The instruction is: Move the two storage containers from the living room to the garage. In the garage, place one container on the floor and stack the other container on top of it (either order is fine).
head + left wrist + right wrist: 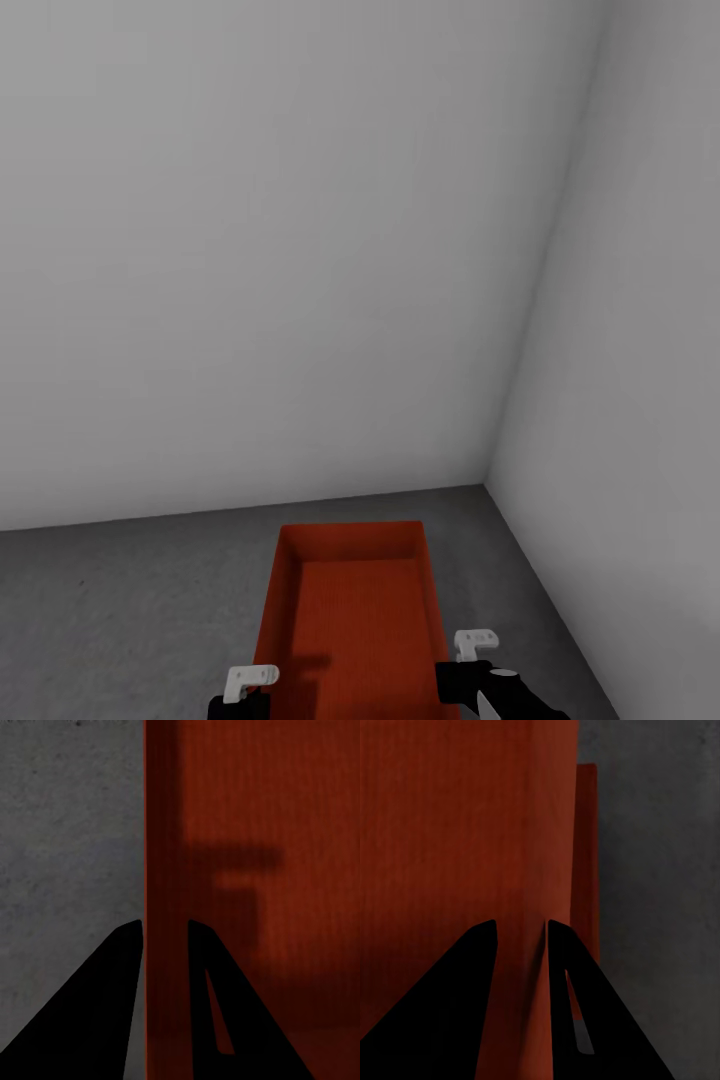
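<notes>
One orange-red open-top storage container (pixel 350 610) sits low in the head view, over the garage's dark grey concrete floor (pixel 120 600), close to a wall corner. My left gripper (pixel 165 926) is shut on its left side wall (pixel 166 832), one finger inside and one outside. The right gripper (pixel 521 924) pinches the opposite wall (pixel 556 832) the same way. Past that wall a further orange-red strip (pixel 587 855) shows; I cannot tell whether it belongs to a second container. Whether the bin rests on the floor or hangs just above it is unclear.
Plain pale grey walls close the space: one ahead (pixel 250 250) and one on the right (pixel 640 400), meeting at a corner (pixel 487 485) just beyond the bin. Bare concrete stretches to the left of the bin.
</notes>
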`<state>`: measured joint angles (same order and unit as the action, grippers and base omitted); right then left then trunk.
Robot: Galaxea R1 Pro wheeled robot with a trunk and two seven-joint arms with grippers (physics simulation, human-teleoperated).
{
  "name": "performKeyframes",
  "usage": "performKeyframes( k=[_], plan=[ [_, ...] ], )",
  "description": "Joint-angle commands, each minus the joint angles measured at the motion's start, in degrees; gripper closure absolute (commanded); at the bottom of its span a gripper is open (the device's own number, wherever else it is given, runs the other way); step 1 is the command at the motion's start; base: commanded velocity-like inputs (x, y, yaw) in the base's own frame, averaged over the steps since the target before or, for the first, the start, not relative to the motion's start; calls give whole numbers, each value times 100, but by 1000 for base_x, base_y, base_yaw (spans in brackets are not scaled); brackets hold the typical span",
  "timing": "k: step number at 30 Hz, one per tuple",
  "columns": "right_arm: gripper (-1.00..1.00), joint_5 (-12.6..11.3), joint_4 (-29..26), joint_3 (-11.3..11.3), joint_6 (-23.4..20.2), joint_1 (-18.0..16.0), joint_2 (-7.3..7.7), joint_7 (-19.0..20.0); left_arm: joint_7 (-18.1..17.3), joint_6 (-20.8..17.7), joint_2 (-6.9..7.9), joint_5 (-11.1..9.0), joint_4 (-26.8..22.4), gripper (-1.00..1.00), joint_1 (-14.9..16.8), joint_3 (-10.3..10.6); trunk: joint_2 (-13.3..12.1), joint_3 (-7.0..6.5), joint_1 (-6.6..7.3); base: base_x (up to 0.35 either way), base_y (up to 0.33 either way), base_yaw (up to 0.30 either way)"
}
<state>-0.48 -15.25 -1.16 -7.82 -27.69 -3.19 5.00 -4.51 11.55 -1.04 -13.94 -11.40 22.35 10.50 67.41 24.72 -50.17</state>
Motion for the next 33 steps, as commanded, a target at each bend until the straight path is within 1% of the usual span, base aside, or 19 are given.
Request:
performKeyframes(
  k=[1, 33],
  plan=[
    [100, -66, 14, -83, -36, 0, 20, 405, -6, 120, 131, -34, -20, 100, 6, 66, 3, 6, 0, 4, 0, 0],
    [100, -66, 14, -82, -35, 0, 20, 405, -6, 120, 132, -39, -24, 100, 6, 65, 3, 6, 0, 0, 0, 0]
  ],
)
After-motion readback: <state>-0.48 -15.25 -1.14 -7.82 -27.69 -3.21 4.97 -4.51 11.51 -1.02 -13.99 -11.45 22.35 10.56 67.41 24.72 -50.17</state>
